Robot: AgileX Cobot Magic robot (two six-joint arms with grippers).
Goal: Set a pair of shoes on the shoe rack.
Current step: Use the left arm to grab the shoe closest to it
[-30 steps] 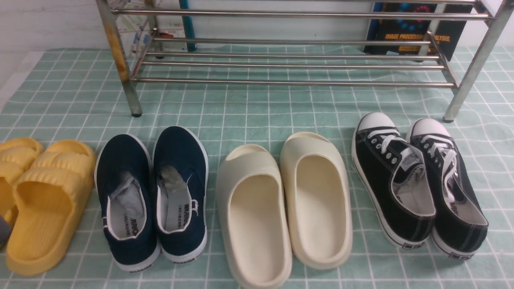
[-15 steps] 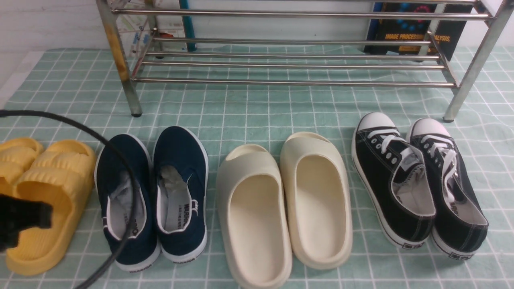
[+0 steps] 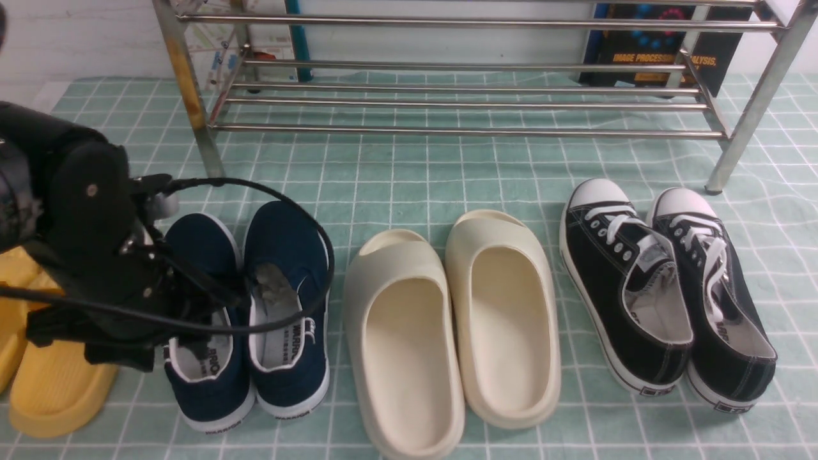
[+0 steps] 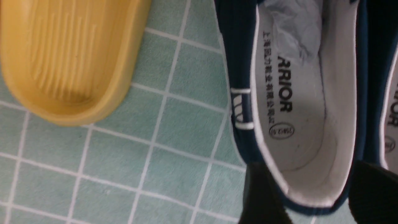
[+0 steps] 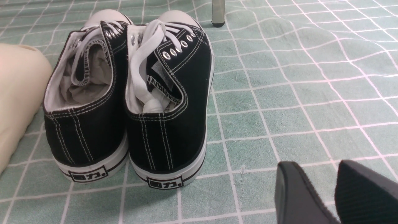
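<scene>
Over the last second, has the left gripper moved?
Yes. Measured against the fixed shoe rack leg, the left gripper came in rightward from the frame's left edge. It now sits open around the left navy slip-on's heel.

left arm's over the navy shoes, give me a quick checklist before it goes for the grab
1. Left gripper jaws open: ok, wide apart.
2. Jaws straddle the heel of the left navy shoe: ok, one on each side in the left wrist view.
3. Height above the heel: cannot tell.
4. Cable clear of the other navy shoe: cannot tell, it loops across it in the front view.
5. Shoe rack lower shelf bare: ok.
6. Straight path to the shelf: not ok, the rack leg stands ahead of this shoe.
</scene>
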